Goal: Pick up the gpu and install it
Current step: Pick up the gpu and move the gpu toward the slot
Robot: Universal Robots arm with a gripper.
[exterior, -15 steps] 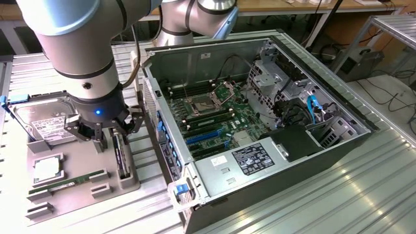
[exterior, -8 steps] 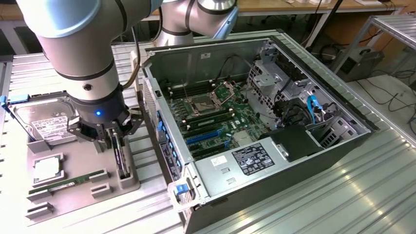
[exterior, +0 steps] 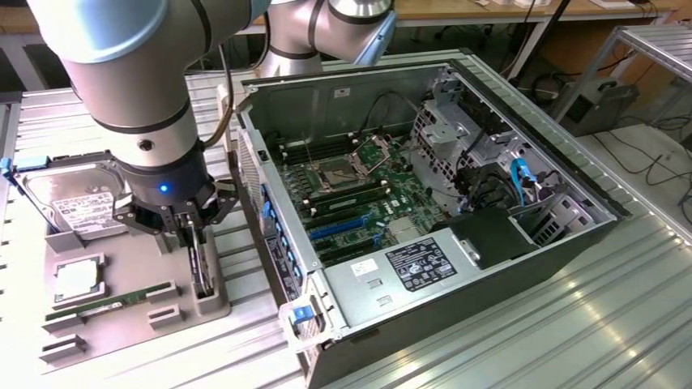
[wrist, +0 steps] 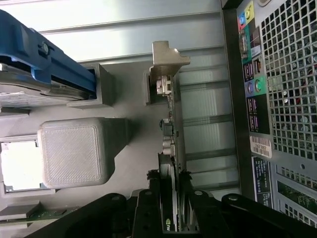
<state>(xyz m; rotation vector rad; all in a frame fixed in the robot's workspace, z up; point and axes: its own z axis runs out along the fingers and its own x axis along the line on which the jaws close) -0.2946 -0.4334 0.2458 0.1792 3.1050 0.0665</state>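
The gpu [exterior: 199,263] stands on edge in a slot of the grey holder [exterior: 130,271], to the exterior view's left of the open computer case [exterior: 324,97]. Step in hand, as judged: the pick-up grasp. The gripper [exterior: 186,233] sits directly above the card, its jaws closed against both faces of the upper edge. The card remains seated, so lifting calls for a straight pull clear of the slot walls.

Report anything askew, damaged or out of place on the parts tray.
Nothing stands out. The gpu stands on edge in its slot of the tray, clamped between the fingers of the gripper; the hard drive, CPU and RAM stick sit squarely in their holders.
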